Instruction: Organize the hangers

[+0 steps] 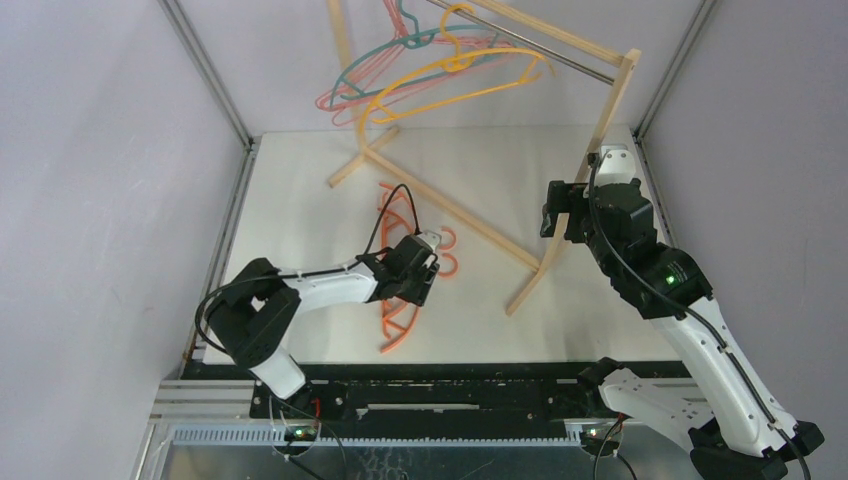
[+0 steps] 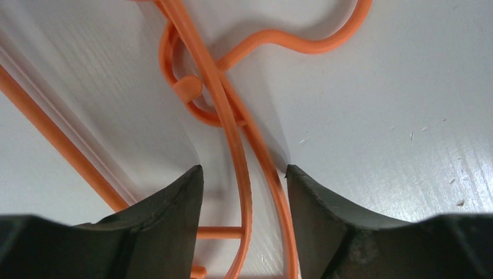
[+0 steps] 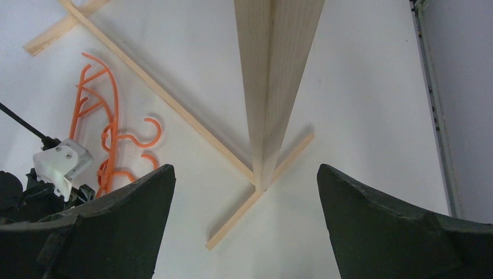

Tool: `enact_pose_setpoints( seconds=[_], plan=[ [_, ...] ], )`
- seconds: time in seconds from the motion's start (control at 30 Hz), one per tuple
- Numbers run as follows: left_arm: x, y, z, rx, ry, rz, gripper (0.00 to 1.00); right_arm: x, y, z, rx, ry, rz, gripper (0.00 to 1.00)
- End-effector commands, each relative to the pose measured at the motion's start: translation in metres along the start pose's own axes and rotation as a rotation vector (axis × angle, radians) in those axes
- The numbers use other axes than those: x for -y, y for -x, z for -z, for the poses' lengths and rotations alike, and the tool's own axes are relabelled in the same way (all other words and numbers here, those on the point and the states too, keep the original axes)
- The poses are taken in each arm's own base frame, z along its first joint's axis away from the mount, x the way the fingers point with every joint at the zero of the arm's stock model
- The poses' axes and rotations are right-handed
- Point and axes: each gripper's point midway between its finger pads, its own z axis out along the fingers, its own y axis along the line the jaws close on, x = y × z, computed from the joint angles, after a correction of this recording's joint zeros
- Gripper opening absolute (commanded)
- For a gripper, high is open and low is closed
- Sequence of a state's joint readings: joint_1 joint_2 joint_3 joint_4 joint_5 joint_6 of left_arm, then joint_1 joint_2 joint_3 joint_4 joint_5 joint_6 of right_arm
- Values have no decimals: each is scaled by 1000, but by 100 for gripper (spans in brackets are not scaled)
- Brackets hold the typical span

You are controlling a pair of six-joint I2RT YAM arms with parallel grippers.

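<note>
White table [image 1: 300,190]: orange hangers [image 1: 398,325] lie beside the rack [image 1: 440,205]. Left gripper [image 2: 244,192] straddles them, jaws half-spread, not gripping. Right gripper [image 3: 244,221] gapes wide at the rack's post.

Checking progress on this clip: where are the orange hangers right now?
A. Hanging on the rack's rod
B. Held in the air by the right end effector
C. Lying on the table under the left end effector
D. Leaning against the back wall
C: the orange hangers lie flat on the table, and the left end effector straddles their bars with its fingers on either side, not yet closed on them.
</note>
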State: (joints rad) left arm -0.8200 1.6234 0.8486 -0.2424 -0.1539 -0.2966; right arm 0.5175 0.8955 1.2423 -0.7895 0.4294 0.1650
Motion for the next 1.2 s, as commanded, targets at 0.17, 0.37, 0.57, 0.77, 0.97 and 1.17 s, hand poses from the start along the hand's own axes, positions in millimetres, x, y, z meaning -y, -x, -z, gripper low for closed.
enact_pose_setpoints(
  seconds=[0.17,0.37,0.57,0.77,0.97,1.17],
  plan=[
    [10,-3,-9,-15,-47,-23,0,0,10,2,41,5,-21,100],
    [8,20,18,25,-47,-58,0,-2,10,1,40,13,-23,100],
    [9,68,81,118,-61,-115,0,-4,10,-1,38,17,-26,100],
    [27,112,150,229,-206,-141,0,-3,9,-2,35,11,-26,100],
    [61,136,200,305,-433,-131,0,4,12,0,49,-22,-31,100],
    [82,168,256,428,-577,-128,0,8,12,2,53,-40,-35,100]
  ],
)
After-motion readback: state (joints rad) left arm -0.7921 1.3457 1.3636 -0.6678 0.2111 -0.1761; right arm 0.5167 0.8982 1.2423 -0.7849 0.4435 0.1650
